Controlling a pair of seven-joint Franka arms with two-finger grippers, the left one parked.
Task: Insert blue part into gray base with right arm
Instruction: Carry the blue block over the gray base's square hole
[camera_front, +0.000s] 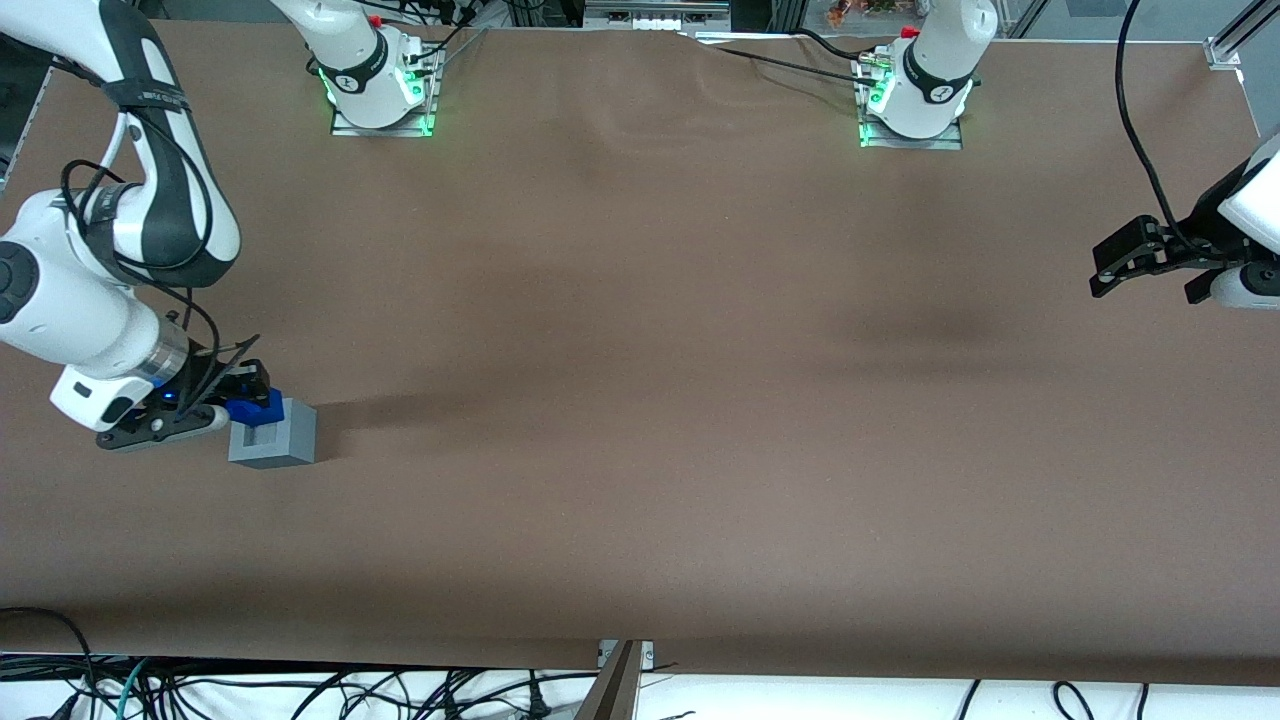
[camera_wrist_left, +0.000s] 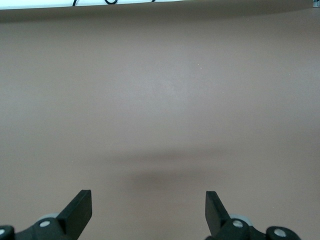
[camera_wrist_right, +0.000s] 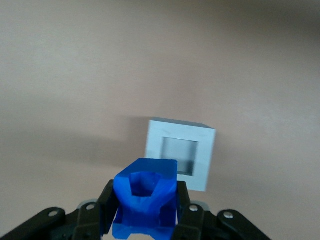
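Right arm (camera_front: 110, 250): at the working arm's end of the tabletop (camera_front: 640, 400), elbow bent, forearm sloping down, wrist well above the surface.
Jaws (camera_front: 240, 405): clamped on the blue part (camera_front: 255, 408), one finger on each side, as the wrist view shows (camera_wrist_right: 146, 200).
Blue part: held well above the tabletop and the gray base (camera_front: 273, 433).
Gray base: resting on the tabletop, square recess (camera_wrist_right: 179, 155) facing the jaws.

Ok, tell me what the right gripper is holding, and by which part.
The gripper holds the blue part, its fingers clamping the part's two sides, well above the gray base.
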